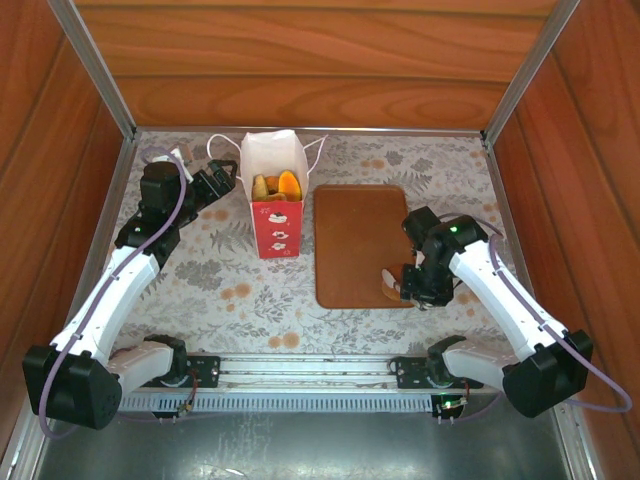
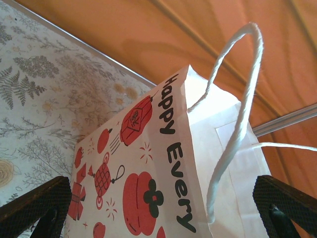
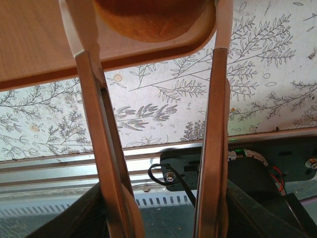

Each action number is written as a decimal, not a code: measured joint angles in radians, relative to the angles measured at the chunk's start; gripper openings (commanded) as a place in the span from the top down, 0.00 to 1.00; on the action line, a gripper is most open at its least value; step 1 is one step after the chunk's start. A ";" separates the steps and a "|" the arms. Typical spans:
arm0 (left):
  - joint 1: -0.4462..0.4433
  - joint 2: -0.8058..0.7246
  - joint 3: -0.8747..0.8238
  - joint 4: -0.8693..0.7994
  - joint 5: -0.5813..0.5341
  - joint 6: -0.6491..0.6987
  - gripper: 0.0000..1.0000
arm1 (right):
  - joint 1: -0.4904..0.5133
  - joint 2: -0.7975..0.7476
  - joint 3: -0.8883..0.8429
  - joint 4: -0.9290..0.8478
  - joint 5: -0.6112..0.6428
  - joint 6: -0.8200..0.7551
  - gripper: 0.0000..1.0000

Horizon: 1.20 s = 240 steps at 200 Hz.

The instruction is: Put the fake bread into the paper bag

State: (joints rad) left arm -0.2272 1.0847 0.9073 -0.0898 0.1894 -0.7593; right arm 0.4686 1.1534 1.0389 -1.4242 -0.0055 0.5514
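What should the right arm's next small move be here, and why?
Probably squeeze the tongs until their white tips pinch the bread, then lift. The tips flank that piece at the board's near corner, apparently not yet clamping it, and the open paper bag stands to the left.

Left end effector (image 2: 161, 206) gapes wide; right end effector (image 3: 163, 213) clamps tongs (image 3: 94, 124).

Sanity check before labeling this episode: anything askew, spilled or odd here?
Nothing stands out. The paper bag stands upright with pastries inside, left gripper open beside it. One bread lies at the near corner of the board, between the tongs in the right gripper.
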 measured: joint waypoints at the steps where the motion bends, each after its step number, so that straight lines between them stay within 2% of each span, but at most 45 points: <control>1: 0.000 0.000 0.000 0.000 0.000 0.000 0.00 | 0.000 0.000 0.000 0.000 0.000 0.000 0.49; 64: 0.000 -0.006 0.000 -0.001 0.000 0.001 0.00 | 0.000 0.001 0.002 -0.008 0.001 -0.011 0.58; 117: 0.001 -0.028 0.000 -0.028 -0.005 0.021 0.00 | 0.000 -0.008 0.048 -0.019 0.005 -0.019 0.60; 180: 0.003 -0.069 0.055 -0.072 -0.008 0.050 0.00 | 0.000 -0.048 0.215 -0.039 0.023 -0.027 0.62; 240: 0.005 -0.145 0.060 -0.120 -0.027 0.050 0.03 | 0.000 -0.028 0.458 -0.068 0.056 -0.089 0.63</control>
State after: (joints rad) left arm -0.2226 0.9401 0.9676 -0.2100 0.1623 -0.7097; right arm 0.4686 1.1252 1.4967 -1.4925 0.0502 0.4622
